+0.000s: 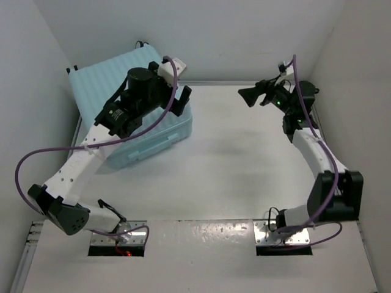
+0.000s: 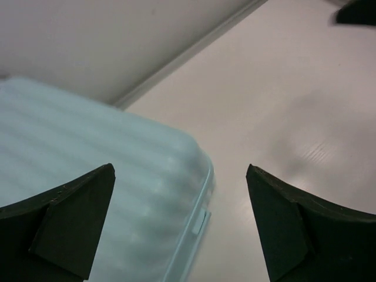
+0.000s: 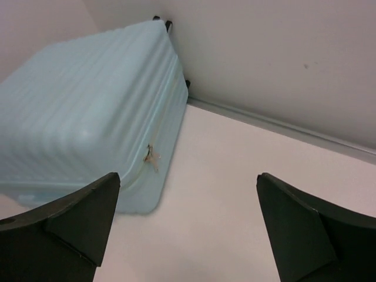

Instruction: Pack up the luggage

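Observation:
The luggage (image 1: 98, 79), a pale aqua ribbed hard-shell suitcase, lies flat and closed at the table's back left corner. My left gripper (image 1: 181, 101) hovers open and empty over its right front corner. In the left wrist view the shell's corner (image 2: 117, 176) lies below the spread fingers, with the gripper (image 2: 179, 176) above the rim. My right gripper (image 1: 247, 96) is open and empty above the table at the back right, pointing left, well apart from the case. The right wrist view shows the suitcase (image 3: 88, 106), its zipper pulls (image 3: 151, 157) on the side seam and a black wheel (image 3: 187, 84).
White walls enclose the table on the left, back and right; the wall-table seam (image 3: 282, 126) runs behind the case. The arms' base plates (image 1: 284, 235) sit at the near edge. White tabletop (image 1: 244, 171) stretches between the case and the right arm.

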Motion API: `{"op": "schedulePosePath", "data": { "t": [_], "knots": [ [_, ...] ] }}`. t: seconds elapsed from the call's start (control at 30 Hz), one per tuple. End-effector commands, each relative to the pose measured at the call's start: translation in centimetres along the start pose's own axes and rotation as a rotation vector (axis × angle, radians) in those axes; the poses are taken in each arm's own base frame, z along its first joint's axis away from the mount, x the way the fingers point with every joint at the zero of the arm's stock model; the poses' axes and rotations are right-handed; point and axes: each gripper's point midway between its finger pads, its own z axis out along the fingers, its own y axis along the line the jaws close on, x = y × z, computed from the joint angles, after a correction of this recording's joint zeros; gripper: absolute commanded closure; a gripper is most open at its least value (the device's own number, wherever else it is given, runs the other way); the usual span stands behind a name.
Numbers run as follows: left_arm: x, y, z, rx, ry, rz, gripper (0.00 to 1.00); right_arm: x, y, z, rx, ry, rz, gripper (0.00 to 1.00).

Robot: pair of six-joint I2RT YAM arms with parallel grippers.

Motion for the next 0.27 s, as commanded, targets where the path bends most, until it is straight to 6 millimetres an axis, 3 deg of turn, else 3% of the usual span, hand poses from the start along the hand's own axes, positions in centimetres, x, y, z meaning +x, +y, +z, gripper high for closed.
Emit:
{"op": "schedulePosePath", "data": {
  "t": [0.0,0.07,0.1,0.13,0.17,0.23],
  "knots": [
    [6.9,3.4,-0.8,-0.153,0.239,-0.155,0.00,1.1,1.5,-5.3,0.041,0.199,-0.057,0.01],
    [7.3,5.0,-2.3,-0.195,0.231,-0.195,0.00,4.0,1.2,-8.0,0.108,0.305,-0.015,0.01],
    [8.5,5.6,-2.6,-0.221,0.242,-0.233,0.00,4.2,0.5,-9.1,0.147,0.316,-0.009,0.01],
    [9.1,6.6,-3.1,-0.245,0.245,-0.264,0.00,2.6,1.2,-10.3,0.174,0.277,-0.039,0.01],
    [9.4,7.0,-3.5,-0.253,0.244,-0.285,0.00,3.5,0.8,-11.3,0.206,0.303,-0.014,0.01],
    [10.6,8.3,-3.8,-0.276,0.261,-0.336,0.00,2.4,0.3,-12.7,0.260,0.275,-0.025,0.01]
  ]
}}
